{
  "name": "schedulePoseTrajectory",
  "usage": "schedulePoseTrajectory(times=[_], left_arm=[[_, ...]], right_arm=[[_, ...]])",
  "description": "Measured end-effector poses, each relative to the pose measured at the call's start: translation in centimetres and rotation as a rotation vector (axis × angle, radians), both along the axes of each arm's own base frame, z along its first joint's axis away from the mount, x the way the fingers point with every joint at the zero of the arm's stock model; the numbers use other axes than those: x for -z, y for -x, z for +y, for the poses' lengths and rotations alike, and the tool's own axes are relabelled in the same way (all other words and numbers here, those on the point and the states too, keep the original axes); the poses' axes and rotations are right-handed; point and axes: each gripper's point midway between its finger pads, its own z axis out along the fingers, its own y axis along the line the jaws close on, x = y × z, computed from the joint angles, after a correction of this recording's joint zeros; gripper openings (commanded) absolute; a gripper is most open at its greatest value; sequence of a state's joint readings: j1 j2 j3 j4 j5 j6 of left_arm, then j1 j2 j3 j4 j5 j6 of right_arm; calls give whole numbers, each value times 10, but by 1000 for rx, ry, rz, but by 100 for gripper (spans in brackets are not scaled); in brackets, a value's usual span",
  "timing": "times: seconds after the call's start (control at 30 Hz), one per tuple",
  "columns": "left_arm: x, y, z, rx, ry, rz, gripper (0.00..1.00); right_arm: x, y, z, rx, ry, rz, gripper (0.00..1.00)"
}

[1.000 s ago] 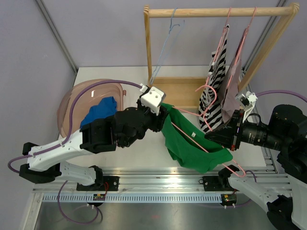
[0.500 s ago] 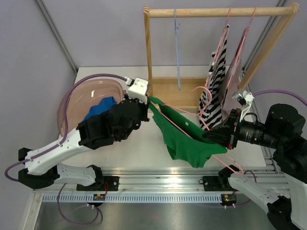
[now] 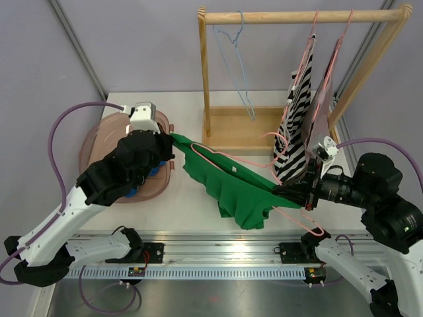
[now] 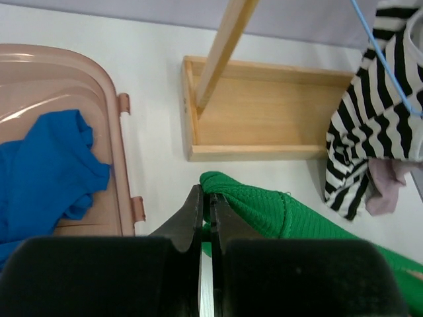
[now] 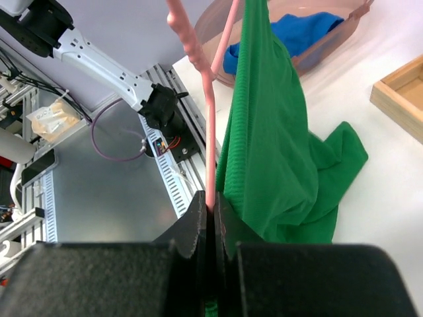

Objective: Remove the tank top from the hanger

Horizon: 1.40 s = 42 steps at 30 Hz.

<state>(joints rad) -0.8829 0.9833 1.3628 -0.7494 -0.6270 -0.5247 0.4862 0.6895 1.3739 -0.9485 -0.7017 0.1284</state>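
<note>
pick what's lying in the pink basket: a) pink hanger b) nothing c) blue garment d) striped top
c: a blue garment lies bunched inside the pink basket, while the striped top hangs from the wooden rack.

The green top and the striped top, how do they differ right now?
The green tank top is plain green; the striped top is black and white. The green tank top is stretched high over the table between the left gripper, pinching its fabric, and the right gripper, gripping its pink hanger; the striped top hangs straight down from the wooden rack, untouched. Both have pink hangers.
</note>
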Motion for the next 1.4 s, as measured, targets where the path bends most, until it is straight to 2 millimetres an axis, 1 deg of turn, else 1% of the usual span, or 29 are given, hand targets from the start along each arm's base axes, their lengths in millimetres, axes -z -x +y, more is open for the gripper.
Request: schedulePoseTrajectory(times=[0.13, 0.2, 0.27, 0.33, 0.43, 0.5, 0.57, 0.6, 0.67, 0.7, 0.77, 0.8, 0.9, 0.93, 1.0, 1.03, 1.07, 1.1, 1.17, 1.2, 1.23, 1.27, 1.4], left_arm=[[18, 8, -13, 87, 3, 47, 0], [25, 13, -21, 142, 17, 66, 0], [32, 22, -32, 222, 43, 76, 0], [37, 35, -48, 347, 90, 68, 0], [50, 61, -75, 553, 142, 68, 0], [60, 82, -95, 699, 162, 73, 0], [71, 109, -118, 856, 168, 73, 0], [78, 123, -126, 922, 164, 80, 0], [89, 143, -135, 1004, 142, 91, 0], [93, 149, -137, 1025, 130, 96, 0], [98, 146, -137, 993, 107, 101, 0], [103, 136, -132, 928, 83, 104, 0], [117, 109, -116, 751, -3, 134, 1], [123, 102, -109, 696, -35, 149, 5], [130, 92, -96, 608, -101, 173, 28], [133, 88, -90, 574, -125, 182, 39], [134, 86, -84, 542, -144, 190, 59], [134, 83, -78, 518, -162, 191, 65], [133, 81, -70, 478, -176, 196, 78], [132, 80, -65, 463, -184, 194, 89], [131, 80, -60, 450, -195, 192, 93], [129, 80, -55, 437, -198, 190, 99], [121, 80, -34, 393, -214, 170, 99]], right_arm=[[0, -2, 4, -17, -54, -75, 0], [-4, -5, 6, -9, -90, -118, 0], [-12, -10, 5, 20, -141, -173, 0], [-24, -20, 3, 80, -203, -227, 0], [-43, -38, 2, 157, -324, -320, 0], [-52, -50, 2, 199, -416, -371, 0], [-62, -63, 2, 233, -513, -428, 0], [-64, -70, 2, 248, -552, -446, 0], [-68, -84, 3, 279, -634, -477, 0], [-68, -87, 2, 287, -643, -479, 0], [-71, -100, 2, 331, -648, -446, 0], [-72, -109, 2, 364, -619, -406, 0], [-98, -121, -2, 431, -578, -363, 0], [-104, -125, -3, 452, -560, -349, 0], [-110, -131, -5, 484, -521, -325, 0], [-109, -133, -6, 497, -495, -308, 0], [-108, -137, -7, 514, -471, -292, 0], [-107, -141, -6, 525, -452, -281, 0], [-100, -156, -3, 555, -393, -242, 0], [-94, -164, -1, 568, -361, -223, 0], [-88, -173, 2, 580, -325, -201, 0], [-83, -181, 4, 593, -296, -185, 0], [-60, -215, 15, 629, -182, -112, 0]])
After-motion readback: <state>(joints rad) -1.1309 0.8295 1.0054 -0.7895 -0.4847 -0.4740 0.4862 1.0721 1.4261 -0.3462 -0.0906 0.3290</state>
